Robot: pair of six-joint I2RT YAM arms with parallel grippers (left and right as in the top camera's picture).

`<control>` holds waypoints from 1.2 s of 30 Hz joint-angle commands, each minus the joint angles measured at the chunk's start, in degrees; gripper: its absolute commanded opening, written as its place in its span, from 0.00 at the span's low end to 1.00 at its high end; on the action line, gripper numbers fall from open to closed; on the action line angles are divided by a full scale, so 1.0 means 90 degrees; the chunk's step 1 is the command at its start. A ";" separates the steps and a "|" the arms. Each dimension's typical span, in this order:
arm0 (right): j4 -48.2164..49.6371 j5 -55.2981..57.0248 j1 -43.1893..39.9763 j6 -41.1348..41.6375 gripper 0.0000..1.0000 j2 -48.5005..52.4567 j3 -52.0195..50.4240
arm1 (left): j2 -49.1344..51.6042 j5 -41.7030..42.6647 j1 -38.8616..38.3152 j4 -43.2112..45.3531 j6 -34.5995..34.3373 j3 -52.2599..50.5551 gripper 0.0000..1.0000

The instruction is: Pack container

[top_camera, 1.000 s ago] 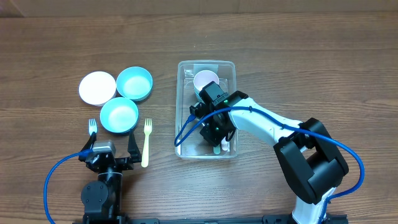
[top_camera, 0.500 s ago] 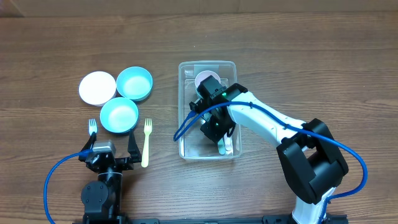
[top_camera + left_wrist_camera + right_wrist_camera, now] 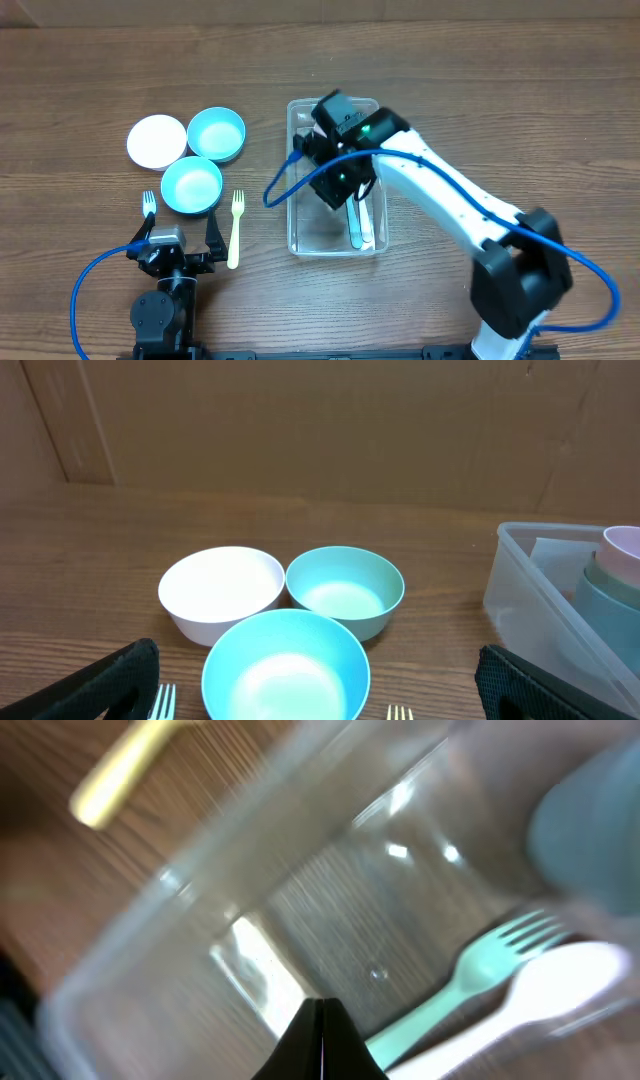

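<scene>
Right fingers point(image 3: 312, 1045) closed, empty, over the container point(image 3: 297, 235); left fingers point(image 3: 100, 685) open. Swinging sideways could snag its wall.

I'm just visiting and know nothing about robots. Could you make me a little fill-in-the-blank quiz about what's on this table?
Left of the container stand a white bowl and ___ teal bowls.
Inside the container, a teal fork lies beside a white ___.
The right gripper hangs over the container with its jaws ___.
The fork on the table nearest the container is ___.
Missing words: two; spoon; shut; yellow.
</scene>
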 commanded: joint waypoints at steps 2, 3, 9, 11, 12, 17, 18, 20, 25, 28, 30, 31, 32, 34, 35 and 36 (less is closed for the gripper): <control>-0.0146 0.0304 -0.0379 0.0954 0.11 -0.0988 0.0719 | -0.0061 -0.0056 0.0080 0.0022 0.0163 -0.0022 1.00; -0.0175 0.0420 -0.0668 0.1358 0.15 -0.1248 0.0784 | -0.0061 -0.0053 0.0080 0.0022 0.0163 -0.0022 1.00; -0.0585 0.0437 -0.2679 0.2064 1.00 -0.2208 0.0789 | -0.0061 -0.0056 0.0080 0.0022 0.0163 -0.0022 1.00; -0.0891 0.0437 -0.3453 0.2064 1.00 -0.2302 0.0789 | -0.0061 -0.0056 0.0080 0.0022 0.0163 -0.0022 1.00; -0.1049 0.0437 -0.3830 0.2064 1.00 -0.2300 0.0787 | -0.0061 -0.0053 0.0080 0.0022 0.0163 -0.0022 1.00; -0.1275 0.0440 -0.4704 0.2062 1.00 -0.2251 0.0782 | -0.0061 -0.0056 0.0080 0.0022 0.0163 -0.0022 1.00; -0.1275 0.0437 -0.4823 0.2062 1.00 -0.2251 0.0782 | -0.0061 -0.0056 0.0080 0.0022 0.0163 -0.0022 1.00; -0.1265 0.0437 -0.4901 0.2062 1.00 -0.2251 0.0782 | -0.0061 -0.0053 0.0080 0.0022 0.0163 -0.0022 1.00; -0.1265 0.0437 -0.4906 0.2062 1.00 -0.2251 0.0782 | -0.0061 -0.0056 0.0080 0.0022 0.0163 -0.0022 1.00; -0.1265 0.0437 -0.4906 0.2062 1.00 -0.2251 0.0782 | -0.0061 -0.0056 0.0080 0.0022 0.0163 -0.0022 1.00; -0.1265 0.0437 -0.4906 0.2062 1.00 -0.2251 0.0782 | -0.0061 -0.0056 0.0080 0.0022 0.0163 -0.0022 1.00; -0.1265 0.0437 -0.4906 0.2062 1.00 -0.2251 0.0782 | -0.0061 -0.0053 0.0080 0.0022 0.0163 -0.0022 1.00; -0.1265 0.0437 -0.4906 0.2062 1.00 -0.2251 0.0782 | -0.0061 -0.0053 0.0080 0.0022 0.0163 -0.0022 1.00; -0.1265 0.0437 -0.4906 0.2062 1.00 -0.2251 0.0782 | -0.0061 -0.0056 0.0080 0.0022 0.0163 -0.0022 1.00; -0.1265 0.0437 -0.4906 0.2062 1.00 -0.2251 0.0782 | -0.0061 -0.0053 0.0080 0.0022 0.0163 -0.0022 1.00; -0.1265 0.0437 -0.4906 0.2062 1.00 -0.2251 0.0782 | -0.0061 -0.0058 0.0080 0.0034 0.0163 -0.0022 1.00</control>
